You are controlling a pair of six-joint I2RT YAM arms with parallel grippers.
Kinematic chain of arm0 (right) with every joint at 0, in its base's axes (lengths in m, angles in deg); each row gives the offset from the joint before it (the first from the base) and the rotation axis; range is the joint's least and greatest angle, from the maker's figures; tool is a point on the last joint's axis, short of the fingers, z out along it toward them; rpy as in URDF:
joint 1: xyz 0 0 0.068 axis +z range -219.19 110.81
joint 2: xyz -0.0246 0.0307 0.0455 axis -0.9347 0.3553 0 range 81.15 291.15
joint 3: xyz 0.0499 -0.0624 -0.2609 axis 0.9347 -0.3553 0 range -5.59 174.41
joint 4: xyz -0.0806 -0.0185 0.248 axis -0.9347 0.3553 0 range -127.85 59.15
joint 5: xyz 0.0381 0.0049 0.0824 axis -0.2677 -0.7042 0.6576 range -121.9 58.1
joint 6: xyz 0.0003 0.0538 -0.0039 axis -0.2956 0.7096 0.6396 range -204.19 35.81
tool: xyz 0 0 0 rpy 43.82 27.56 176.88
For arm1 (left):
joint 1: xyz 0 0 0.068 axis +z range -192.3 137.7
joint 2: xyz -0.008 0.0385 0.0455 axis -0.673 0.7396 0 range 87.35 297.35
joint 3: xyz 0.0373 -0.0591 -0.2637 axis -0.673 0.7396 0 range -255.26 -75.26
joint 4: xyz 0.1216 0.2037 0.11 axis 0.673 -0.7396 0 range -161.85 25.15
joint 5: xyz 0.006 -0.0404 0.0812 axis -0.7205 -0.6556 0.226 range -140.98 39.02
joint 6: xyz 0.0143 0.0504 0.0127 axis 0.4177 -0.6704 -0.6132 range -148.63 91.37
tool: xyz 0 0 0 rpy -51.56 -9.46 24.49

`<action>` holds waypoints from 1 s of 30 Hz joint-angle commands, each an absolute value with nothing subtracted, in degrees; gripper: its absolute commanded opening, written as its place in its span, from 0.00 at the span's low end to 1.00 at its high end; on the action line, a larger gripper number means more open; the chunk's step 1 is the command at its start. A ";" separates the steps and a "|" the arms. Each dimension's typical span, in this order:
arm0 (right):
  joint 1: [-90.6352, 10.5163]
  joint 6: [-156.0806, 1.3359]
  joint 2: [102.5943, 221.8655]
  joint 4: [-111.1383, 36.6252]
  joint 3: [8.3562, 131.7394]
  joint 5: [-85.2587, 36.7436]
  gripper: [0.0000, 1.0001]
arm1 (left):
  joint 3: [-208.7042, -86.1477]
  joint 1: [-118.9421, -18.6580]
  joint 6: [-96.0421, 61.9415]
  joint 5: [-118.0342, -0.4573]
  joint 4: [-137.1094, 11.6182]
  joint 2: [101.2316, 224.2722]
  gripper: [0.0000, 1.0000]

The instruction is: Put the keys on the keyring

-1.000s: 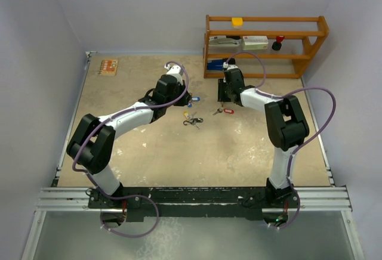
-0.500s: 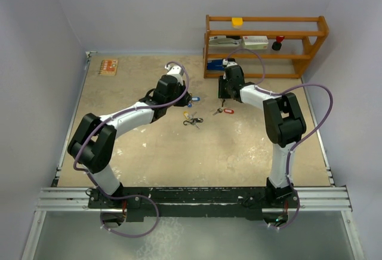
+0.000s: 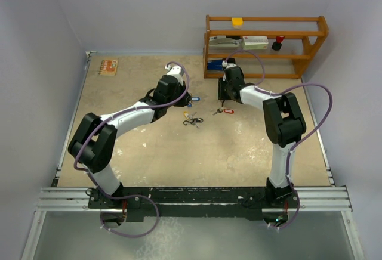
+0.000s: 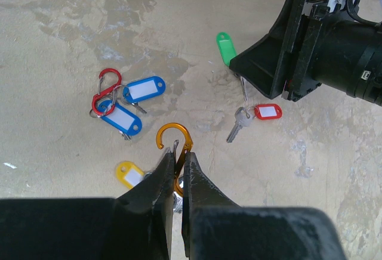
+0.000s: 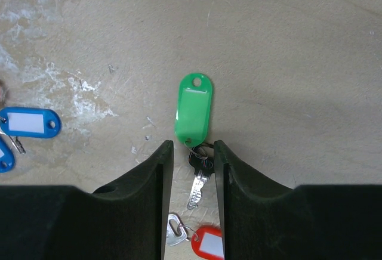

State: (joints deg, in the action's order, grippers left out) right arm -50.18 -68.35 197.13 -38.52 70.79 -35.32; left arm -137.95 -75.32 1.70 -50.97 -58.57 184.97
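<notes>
My left gripper (image 4: pixel 180 155) is shut on the orange hook-shaped clip that serves as the keyring (image 4: pixel 175 138), held well above the table with its curved end pointing forward. Of the keys, the green-tag one (image 5: pixel 193 110) lies flat, its metal head (image 5: pixel 200 163) between the fingers of my right gripper (image 5: pixel 193 152). That gripper is open and low over the table, with a gap on each side of the head. A red-tag key (image 5: pixel 206 242) lies just in front of the green-tag one. Two blue-tag keys (image 4: pixel 144 89) and a yellow-tag key (image 4: pixel 128 173) lie near my left gripper.
A red clip (image 4: pixel 104 90) rests against the blue tags. A wooden shelf (image 3: pixel 265 45) with small items stands at the back right, close behind my right arm (image 3: pixel 256 99). A small orange-patterned card (image 3: pixel 108 67) lies at the back left.
My right arm has drawn slightly inward over the green-tag key and its jaws have narrowed a little. The left arm and the orange clip have stayed put.
</notes>
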 commanded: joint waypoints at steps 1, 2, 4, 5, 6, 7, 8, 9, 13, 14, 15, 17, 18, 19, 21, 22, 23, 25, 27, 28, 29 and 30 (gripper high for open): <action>-50.47 -69.01 196.18 -39.15 70.74 -34.80 0.35 | -140.38 -75.37 0.27 -50.72 -56.92 184.80 0.00; -50.47 -69.05 196.21 -39.16 70.75 -34.94 0.35 | -140.43 -75.35 0.28 -50.71 -56.89 184.84 0.00; -50.47 -69.01 196.20 -39.42 70.66 -35.06 0.34 | -140.37 -75.35 0.35 -50.73 -56.90 184.82 0.00; -50.43 -69.05 196.30 -39.34 70.76 -35.14 0.33 | -140.36 -75.35 0.33 -50.80 -56.93 184.86 0.00; -50.46 -69.11 196.40 -39.22 70.93 -35.15 0.32 | -140.33 -75.35 0.32 -50.80 -56.94 184.88 0.00; -50.47 -69.15 196.49 -39.18 70.96 -35.15 0.31 | -140.38 -75.35 0.29 -50.76 -56.94 184.82 0.00; -50.42 -69.11 196.56 -39.17 71.01 -35.15 0.30 | -140.38 -75.35 0.29 -50.73 -56.90 184.87 0.00; -50.46 -69.14 196.61 -39.13 71.05 -35.21 0.28 | -140.34 -75.44 0.29 -50.71 -56.93 184.85 0.00; -50.47 -69.09 196.70 -39.09 71.13 -35.24 0.23 | -140.34 -75.35 0.29 -50.80 -56.85 185.01 0.00; -50.47 -69.17 196.69 -39.07 71.14 -35.24 0.21 | -140.38 -75.35 0.29 -50.72 -56.84 185.06 0.00; -50.47 -69.20 196.65 -39.00 71.14 -35.30 0.20 | -140.38 -75.35 0.26 -50.72 -56.89 185.00 0.00; -50.44 -69.24 196.63 -39.08 71.14 -35.33 0.16 | -140.38 -75.35 0.24 -50.66 -56.84 185.07 0.00; -50.46 -69.31 196.63 -39.04 71.19 -35.33 0.15 | -140.38 -75.35 0.28 -50.67 -56.85 184.98 0.00; -50.49 -69.33 196.69 -38.93 71.29 -35.39 0.14 | -140.38 -75.39 0.29 -50.71 -56.84 185.10 0.00; -50.55 -69.33 196.65 -38.82 71.32 -35.58 0.12 | -140.37 -75.35 0.26 -50.72 -56.85 185.01 0.00; -50.55 -69.39 196.59 -38.82 71.32 -35.71 0.11 | -140.38 -75.35 0.28 -50.74 -56.85 185.07 0.00; -50.55 -69.38 196.59 -38.88 71.24 -35.82 0.10 | -140.41 -75.35 0.27 -50.70 -56.85 185.13 0.00; -50.55 -69.44 196.35 -38.82 71.30 -36.25 0.07 | -140.38 -75.35 0.23 -50.78 -56.84 185.13 0.00; -50.55 -69.70 195.93 -39.03 71.15 -36.66 0.05 | -140.39 -75.35 0.29 -50.85 -56.81 185.04 0.00; -50.55 -69.84 195.68 -39.14 71.08 -36.91 0.04 | -140.38 -75.35 0.35 -50.88 -56.85 185.05 0.00; -50.55 -70.13 195.32 -39.35 70.94 -36.99 0.02 | -140.37 -75.35 0.37 -50.94 -56.81 185.08 0.00; -50.55 -70.62 194.91 -39.54 70.69 -37.06 0.00 | -140.39 -75.39 0.44 -51.02 -56.69 185.08 0.00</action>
